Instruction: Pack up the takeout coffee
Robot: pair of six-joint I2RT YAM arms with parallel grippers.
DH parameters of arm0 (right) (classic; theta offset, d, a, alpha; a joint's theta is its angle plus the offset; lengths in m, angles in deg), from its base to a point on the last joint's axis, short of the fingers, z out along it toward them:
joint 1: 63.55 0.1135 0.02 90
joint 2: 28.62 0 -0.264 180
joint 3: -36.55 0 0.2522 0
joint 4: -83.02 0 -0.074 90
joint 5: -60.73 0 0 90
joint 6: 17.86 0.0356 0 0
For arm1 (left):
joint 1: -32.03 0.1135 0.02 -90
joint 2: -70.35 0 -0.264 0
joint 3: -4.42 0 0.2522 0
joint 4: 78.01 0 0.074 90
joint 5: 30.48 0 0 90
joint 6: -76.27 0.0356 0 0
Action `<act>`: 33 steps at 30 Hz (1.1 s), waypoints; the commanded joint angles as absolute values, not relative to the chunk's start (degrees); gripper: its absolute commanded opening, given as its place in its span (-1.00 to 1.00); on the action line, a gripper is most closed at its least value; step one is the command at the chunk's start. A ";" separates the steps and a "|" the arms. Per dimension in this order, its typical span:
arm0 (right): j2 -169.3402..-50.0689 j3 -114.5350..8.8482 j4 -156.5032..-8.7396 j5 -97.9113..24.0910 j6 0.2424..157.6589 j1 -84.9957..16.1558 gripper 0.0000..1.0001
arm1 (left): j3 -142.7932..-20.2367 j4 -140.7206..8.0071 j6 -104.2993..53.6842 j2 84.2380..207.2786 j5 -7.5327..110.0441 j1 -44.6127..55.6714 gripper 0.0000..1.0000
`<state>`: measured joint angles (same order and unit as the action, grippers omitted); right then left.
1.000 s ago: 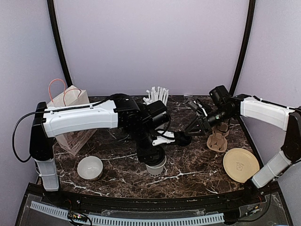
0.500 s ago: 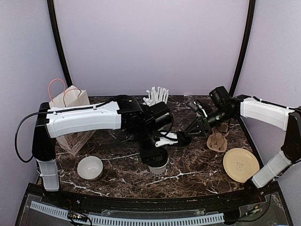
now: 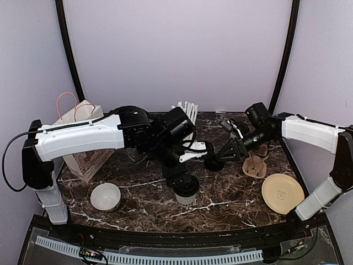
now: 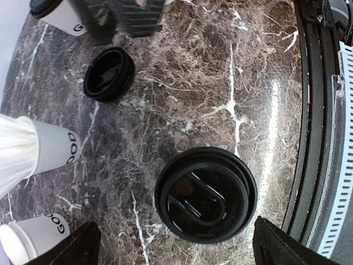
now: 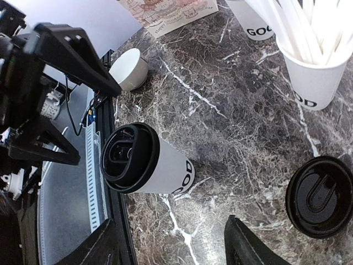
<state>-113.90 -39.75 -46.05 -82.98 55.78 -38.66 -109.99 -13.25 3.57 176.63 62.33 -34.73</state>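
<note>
Where the tabletop (image 3: pixel 140 185) runs from its centre toward 6 o'clock, the lidded cup (image 4: pixel 206 194) stands upright, white with dark lettering and its black lid seated on the rim. The left jaws hang straight over it, released. In the left wrist view one finger (image 4: pixel 83 245) shows at each side of the lid, both clear of its edge and gripping nothing.

Between 1 and 2 o'clock from that cup, a loose lid (image 4: pixel 109 73) lies flat on the marble. The right jaws hover just beside it, spread. In the right wrist view only bare stone lies between the fingers (image 5: pixel 242 243), with the loose lid outside them, so they hold nothing.

A second cup (image 4: pixel 60 16) sits in the 11 o'clock corner of the left wrist view. It is lettered like the first and has something dark on top, but the frame edge cuts it off.

At 12 o'clock from the lidded cup, near the far edge, stands the straw cup (image 5: pixel 311 72), with an open cup (image 4: pixel 27 240) near it.

The bowl (image 3: pixel 105 197) sits at 9 o'clock and the bag (image 3: pixel 83 138) at 10 o'clock. The brown carrier (image 3: pixel 255 165) is at 2 o'clock and the tan disc (image 3: pixel 282 193) at 3 o'clock, just beside the carrier.
</note>
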 commanded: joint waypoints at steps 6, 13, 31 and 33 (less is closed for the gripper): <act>-113.35 -28.30 -58.46 -91.13 70.80 -37.45 0.46 | -96.54 -24.96 -19.29 161.45 59.00 -25.22 0.75; -118.25 -29.00 -59.86 -93.24 73.29 -32.18 0.18 | -84.32 -36.62 -30.51 159.65 43.08 -21.92 0.42; -128.20 -37.02 -55.44 -95.63 70.57 -25.63 -0.05 | -81.50 -39.85 -31.20 165.70 36.65 -21.72 0.15; -128.44 -37.15 -55.27 -95.57 70.38 -25.54 -0.07 | -81.57 -39.35 -31.05 166.17 36.82 -21.68 0.12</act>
